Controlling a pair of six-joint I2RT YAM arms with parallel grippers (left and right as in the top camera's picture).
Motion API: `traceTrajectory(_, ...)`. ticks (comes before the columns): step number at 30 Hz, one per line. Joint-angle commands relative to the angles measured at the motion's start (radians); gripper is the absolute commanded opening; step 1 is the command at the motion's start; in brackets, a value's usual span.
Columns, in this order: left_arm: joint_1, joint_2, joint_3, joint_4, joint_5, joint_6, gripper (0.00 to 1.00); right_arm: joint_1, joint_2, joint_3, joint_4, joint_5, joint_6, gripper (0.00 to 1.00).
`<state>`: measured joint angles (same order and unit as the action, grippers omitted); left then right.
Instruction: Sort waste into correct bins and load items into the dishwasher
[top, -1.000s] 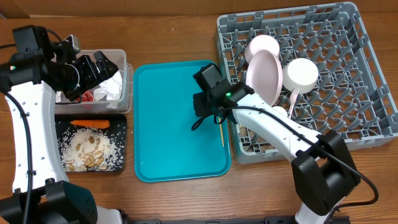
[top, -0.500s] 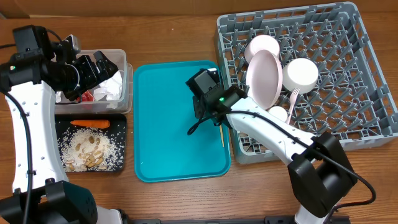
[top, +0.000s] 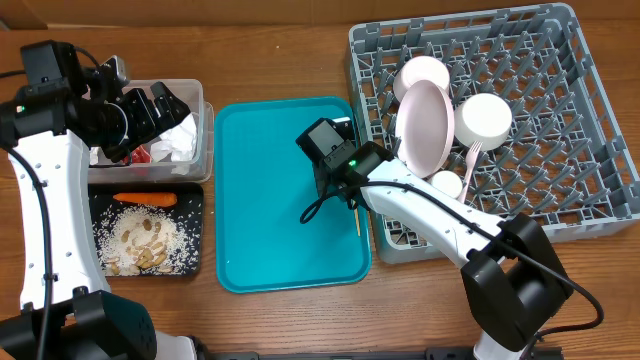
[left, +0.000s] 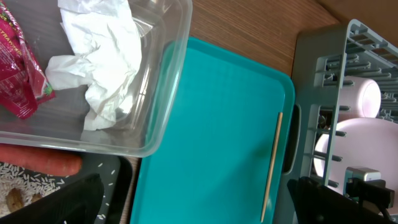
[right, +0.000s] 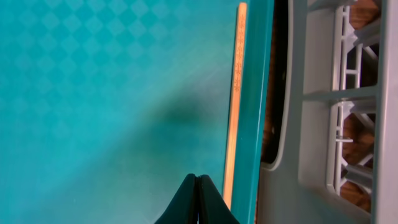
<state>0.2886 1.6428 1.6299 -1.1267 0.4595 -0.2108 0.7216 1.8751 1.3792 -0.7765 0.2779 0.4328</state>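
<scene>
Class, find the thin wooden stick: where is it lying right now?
Overhead, the wooden stick lies flat on the teal tray along its right edge, beside the grey dish rack.

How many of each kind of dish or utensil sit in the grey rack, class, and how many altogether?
Plate: 1
Bowls: 2
Cup: 1
Fork: 1
Total in the rack: 5
</scene>
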Motion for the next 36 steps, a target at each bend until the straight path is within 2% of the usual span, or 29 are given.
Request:
traceTrajectory(1, -0.001, -0.022, 0.024, 0.002, 0.001, -0.006, 1.00, 0.003, 0.001, -0.033, 0.035, 0.020, 0.014, 0.04)
traceTrajectory(12, -0.001, -0.022, 0.024, 0.002, 0.001, -0.006, 1.00, 0.003, 0.093, -0.043, 0.064, 0.089, 0.005, 0.04)
traceTrajectory(27, -0.001, -0.022, 0.024, 0.002, 0.001, -0.006, 1.00, 0.003, 0.095, -0.037, 0.047, 0.089, -0.048, 0.04)
traceTrajectory(36, -0.001, -0.022, 0.024, 0.002, 0.001, -0.006, 1.00, 0.002, 0.152, -0.037, -0.005, 0.089, -0.129, 0.04)
